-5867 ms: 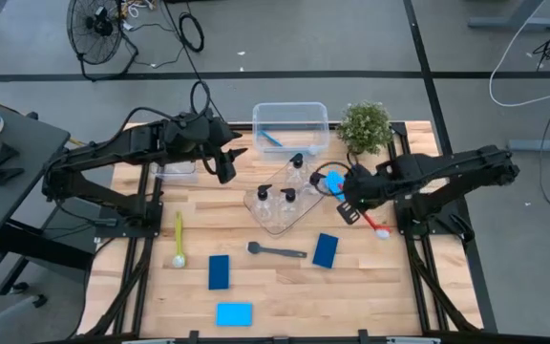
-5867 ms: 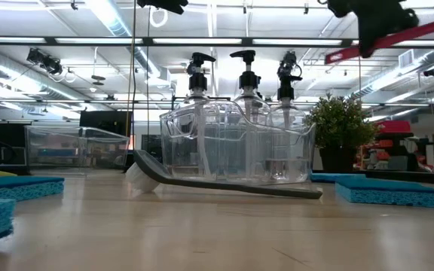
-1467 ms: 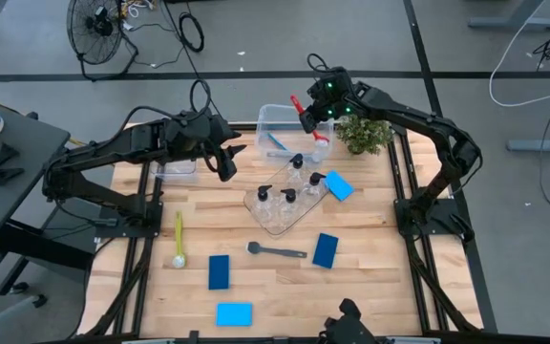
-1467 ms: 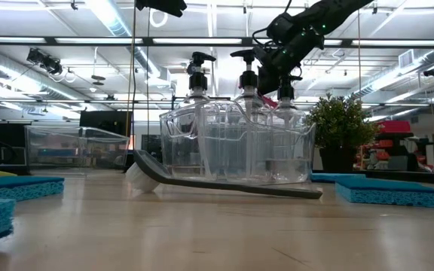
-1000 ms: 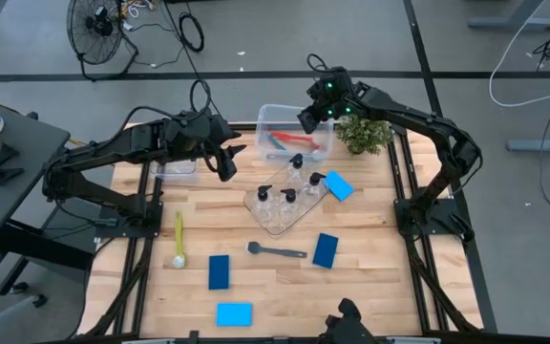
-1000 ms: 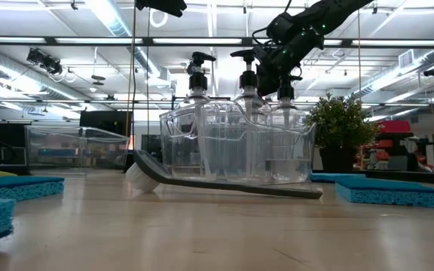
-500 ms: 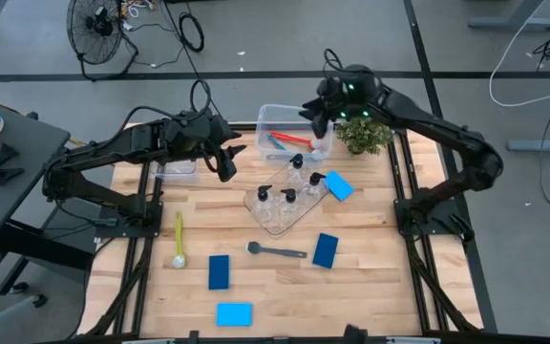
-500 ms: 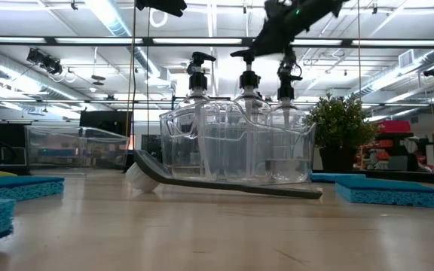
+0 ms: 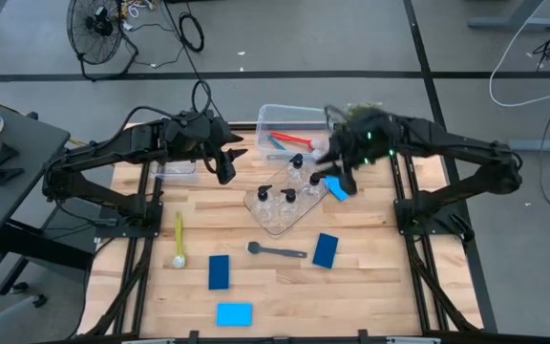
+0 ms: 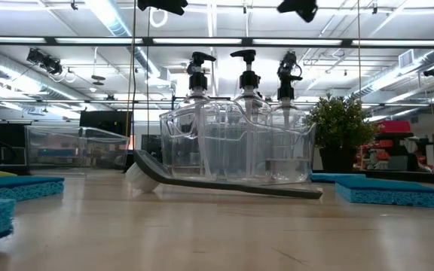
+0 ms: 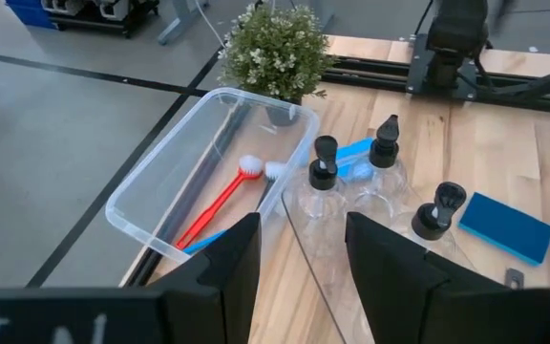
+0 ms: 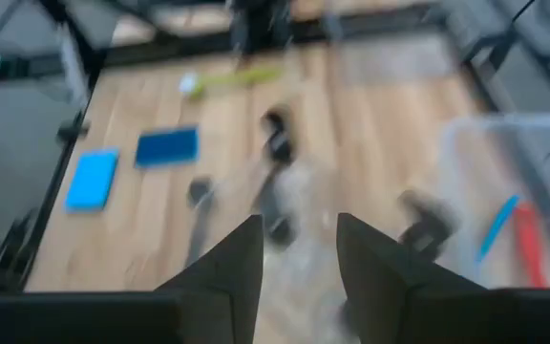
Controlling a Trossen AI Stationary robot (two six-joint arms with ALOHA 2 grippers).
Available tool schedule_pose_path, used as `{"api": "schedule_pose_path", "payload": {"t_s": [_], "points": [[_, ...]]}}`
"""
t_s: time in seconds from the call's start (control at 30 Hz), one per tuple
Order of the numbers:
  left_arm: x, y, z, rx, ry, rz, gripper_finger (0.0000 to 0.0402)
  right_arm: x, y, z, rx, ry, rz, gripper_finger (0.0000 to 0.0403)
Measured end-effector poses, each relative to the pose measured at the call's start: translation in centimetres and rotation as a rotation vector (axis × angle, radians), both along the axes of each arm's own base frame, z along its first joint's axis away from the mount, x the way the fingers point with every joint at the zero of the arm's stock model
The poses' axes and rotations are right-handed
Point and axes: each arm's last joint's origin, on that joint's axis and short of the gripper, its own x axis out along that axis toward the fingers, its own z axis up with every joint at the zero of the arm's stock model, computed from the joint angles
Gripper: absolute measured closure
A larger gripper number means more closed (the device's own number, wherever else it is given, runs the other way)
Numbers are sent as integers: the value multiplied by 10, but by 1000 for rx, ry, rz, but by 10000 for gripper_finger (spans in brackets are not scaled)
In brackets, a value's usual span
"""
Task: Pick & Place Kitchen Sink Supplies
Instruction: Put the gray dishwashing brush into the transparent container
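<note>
The red brush (image 9: pixel 290 139) and a blue brush (image 9: pixel 273 142) lie in the clear bin (image 9: pixel 294 107) at the far edge; the left wrist view shows the red brush (image 11: pixel 220 201) there too. Four pump bottles (image 9: pixel 282 191) stand in a clear tray (image 9: pixel 277 224). My right gripper (image 9: pixel 335 172) hovers open and empty above a light-blue sponge (image 9: pixel 342 191) beside the tray; its wrist view (image 12: pixel 299 222) is blurred. My left gripper (image 9: pixel 227 170) waits open, left of the tray, high above the table.
On the near half lie a grey brush (image 9: pixel 277 251), a yellow-green brush (image 9: pixel 179 239), two dark-blue sponges (image 9: pixel 326 250) (image 9: pixel 219 271) and a light-blue sponge (image 9: pixel 234 313). A small clear bin (image 9: pixel 178 172) sits far left. The potted plant (image 11: pixel 275 48) stands at the far right corner.
The red brush, held to the right of the tray at first, now lies inside the bin. My right gripper has risen from above the bin and swung toward the near edge, ending over the light-blue sponge beside the tray.
</note>
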Motion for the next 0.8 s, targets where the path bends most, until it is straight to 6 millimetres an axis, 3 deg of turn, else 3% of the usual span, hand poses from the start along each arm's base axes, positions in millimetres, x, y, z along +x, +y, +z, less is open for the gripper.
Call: {"api": "schedule_pose_path", "payload": {"t_s": [0.4, 0.8], "points": [[1, -4, 0, -124, -35, -68, 241, -11, 71, -11, -15, 176, 24, 266], [-4, -51, -14, -256, 137, -285, 241, -17, 89, -13, -48, 182, -68, 266]]}}
